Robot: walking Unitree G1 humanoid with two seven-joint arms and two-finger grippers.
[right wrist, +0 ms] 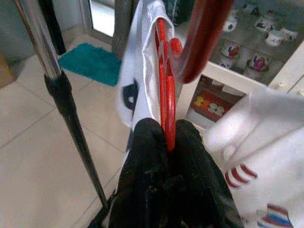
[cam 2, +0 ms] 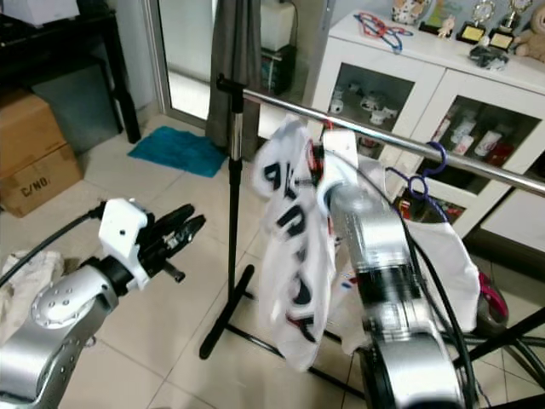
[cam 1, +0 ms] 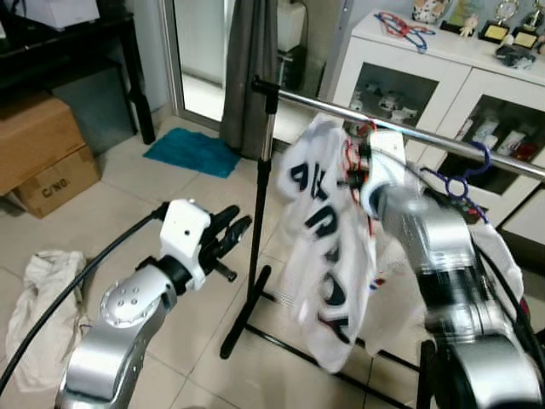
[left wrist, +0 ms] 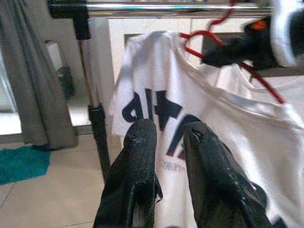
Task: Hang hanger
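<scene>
Right tool point(right wrist: 167, 135) pinches the red hanger point(right wrist: 165, 85) at frame centre, its white shirt point(cam 1: 322, 247) draping just below the metal rail point(cam 1: 409, 128). Left tool point(left wrist: 168, 135), lower left, hovers apart, fingers slightly spread. Beyond stands a white cabinet point(cam 1: 443, 77).

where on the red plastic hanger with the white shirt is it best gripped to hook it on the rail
Probably just below the hook, on the neck of the red plastic hanger, where the right gripper already pinches it. That leaves the hook free above the fingers. Come from the robot's side of the silver metal rail, lifting the hook over it with the white printed shirt hanging below.
</scene>
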